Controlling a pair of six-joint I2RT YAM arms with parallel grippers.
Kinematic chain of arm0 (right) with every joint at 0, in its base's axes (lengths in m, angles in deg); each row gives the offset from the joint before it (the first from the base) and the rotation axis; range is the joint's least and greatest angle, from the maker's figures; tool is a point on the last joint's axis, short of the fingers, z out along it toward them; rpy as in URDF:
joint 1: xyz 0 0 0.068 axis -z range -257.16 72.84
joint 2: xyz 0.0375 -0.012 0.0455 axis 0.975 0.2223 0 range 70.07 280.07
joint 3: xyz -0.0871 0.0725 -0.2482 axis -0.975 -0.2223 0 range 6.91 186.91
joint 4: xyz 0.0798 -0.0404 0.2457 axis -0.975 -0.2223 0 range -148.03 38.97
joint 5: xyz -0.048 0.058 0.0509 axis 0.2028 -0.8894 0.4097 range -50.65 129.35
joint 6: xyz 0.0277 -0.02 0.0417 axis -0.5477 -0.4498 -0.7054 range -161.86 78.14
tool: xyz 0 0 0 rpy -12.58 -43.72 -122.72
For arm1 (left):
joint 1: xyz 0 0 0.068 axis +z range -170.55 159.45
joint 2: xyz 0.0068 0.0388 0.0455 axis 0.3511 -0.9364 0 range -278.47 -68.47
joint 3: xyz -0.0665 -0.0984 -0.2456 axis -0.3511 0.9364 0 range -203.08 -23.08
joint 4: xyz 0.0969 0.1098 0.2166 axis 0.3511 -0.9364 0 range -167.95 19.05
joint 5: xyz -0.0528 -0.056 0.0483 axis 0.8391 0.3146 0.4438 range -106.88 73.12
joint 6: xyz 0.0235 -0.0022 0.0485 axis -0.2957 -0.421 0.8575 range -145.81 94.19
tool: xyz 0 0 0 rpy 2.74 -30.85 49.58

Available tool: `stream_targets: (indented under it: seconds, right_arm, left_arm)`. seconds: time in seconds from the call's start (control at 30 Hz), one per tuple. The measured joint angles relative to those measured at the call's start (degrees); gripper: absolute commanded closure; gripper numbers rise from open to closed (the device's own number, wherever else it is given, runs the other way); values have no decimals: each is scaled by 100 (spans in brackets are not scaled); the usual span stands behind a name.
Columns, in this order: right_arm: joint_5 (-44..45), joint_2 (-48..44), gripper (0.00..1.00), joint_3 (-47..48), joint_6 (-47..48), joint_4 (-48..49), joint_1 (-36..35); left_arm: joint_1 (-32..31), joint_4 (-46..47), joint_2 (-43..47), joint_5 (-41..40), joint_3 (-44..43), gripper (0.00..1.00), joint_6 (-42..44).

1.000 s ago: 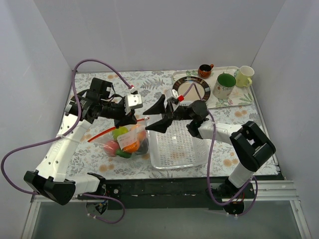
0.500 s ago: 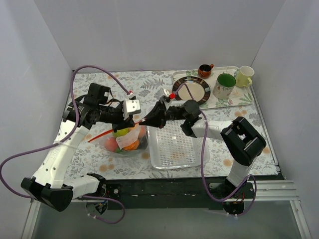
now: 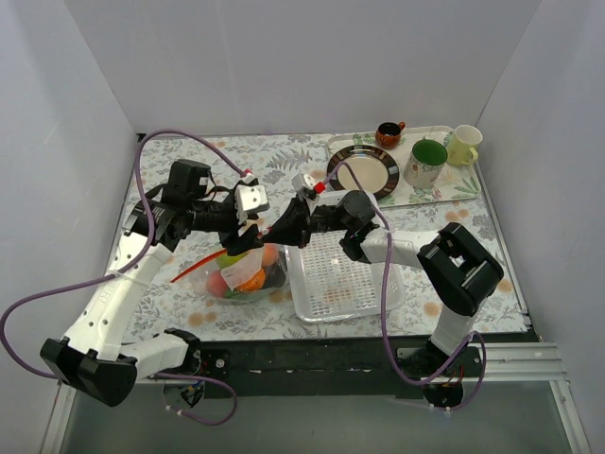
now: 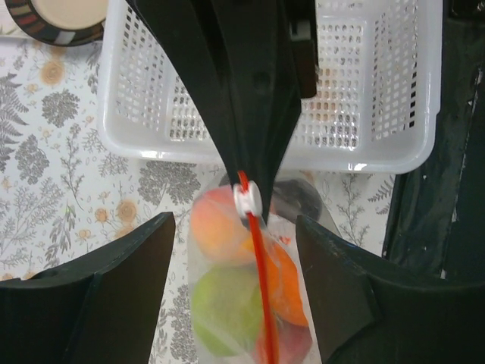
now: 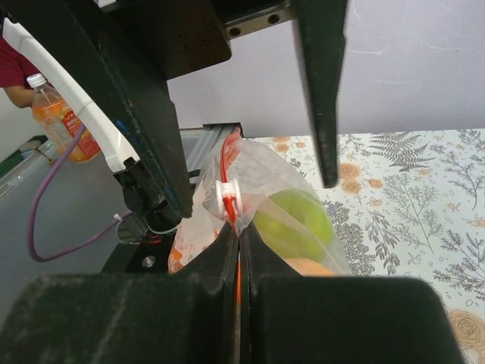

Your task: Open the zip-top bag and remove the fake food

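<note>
The clear zip-top bag (image 3: 242, 272) rests on the flowered table, left of the basket, with its orange-red zip strip (image 4: 262, 288) uppermost. My right gripper (image 5: 240, 232) is shut on the strip's edge just beside the white slider (image 5: 227, 199). The fake food shows through the plastic: a lime-green apple (image 4: 224, 307), an orange ball (image 4: 286, 282) and a peach (image 4: 215, 221). My left gripper (image 4: 235, 221) stands open astride the bag, its fingers (image 4: 136, 265) apart from the plastic on both sides. In the top view both grippers meet above the bag, the right one (image 3: 277, 228) coming from the right.
A white mesh basket (image 3: 315, 312) sits just right of the bag. A tray at the back right carries a dark-rimmed plate (image 3: 362, 171), a green mug (image 3: 425, 163), a yellow cup (image 3: 463, 144) and a small brown cup (image 3: 388, 133).
My right gripper moved left to the bag's top and shut on the zip strip. My left gripper then let go of the bag and opened.
</note>
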Motion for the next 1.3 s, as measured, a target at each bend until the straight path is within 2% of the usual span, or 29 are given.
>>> stream_targets:
  seconds: [0.1, 0.2, 0.33, 0.37, 0.43, 0.47, 0.6, 0.7, 0.77, 0.87, 0.9, 0.97, 1.17, 1.2, 1.27, 1.3]
  right_arm:
    - [2, 0, 99, 72, 157, -238, -87]
    - [2, 0, 99, 122, 273, -367, -142]
    - [0, -4, 99, 157, 361, -490, -162]
    - [2, -7, 99, 170, 396, -531, -162]
    - [9, -15, 99, 203, 479, -629, -162]
    - [15, -17, 99, 221, 518, -675, -162]
    - [24, -17, 99, 339, 645, -901, -162]
    - [22, -17, 99, 417, 686, -988, -162]
    - [22, -17, 99, 446, 686, -1008, -162]
    - [22, -17, 99, 459, 686, -1023, -162]
    - [22, -17, 99, 459, 686, -1025, -162]
    - [22, -17, 99, 459, 684, -1027, -162]
    - [0, -17, 99, 459, 680, -1029, -162]
    - [-2, -17, 99, 459, 680, -1029, -162]
    - [-4, -17, 99, 459, 680, -1029, -162]
    - [-9, -17, 99, 459, 680, -1056, -162]
  left_arm:
    - [0, 181, -168, 101, -140, 37, -105]
    - [0, 238, -356, 269, -398, 42, -170]
    - [0, 177, -448, 417, -592, 73, -186]
    - [0, 116, -450, 435, -612, 75, -175]
    - [0, -42, -450, 442, -638, 74, -118]
    - [0, -114, -450, 439, -645, 69, -85]
    - [0, -435, -437, 409, -667, 58, -13]
    - [0, -542, -367, 358, -667, 57, -13]
    - [0, -592, -297, 332, -667, 58, -11]
    - [0, -654, -258, 326, -667, 66, 9]
    - [0, -651, -258, 323, -667, 72, 24]
    - [0, -645, -258, 313, -667, 75, 37]
    - [0, -673, -378, 334, -667, 78, 146]
    - [0, -688, -422, 337, -667, 76, 164]
    - [0, -726, -511, 339, -667, 64, 181]
    - [0, -730, -527, 334, -664, 61, 188]
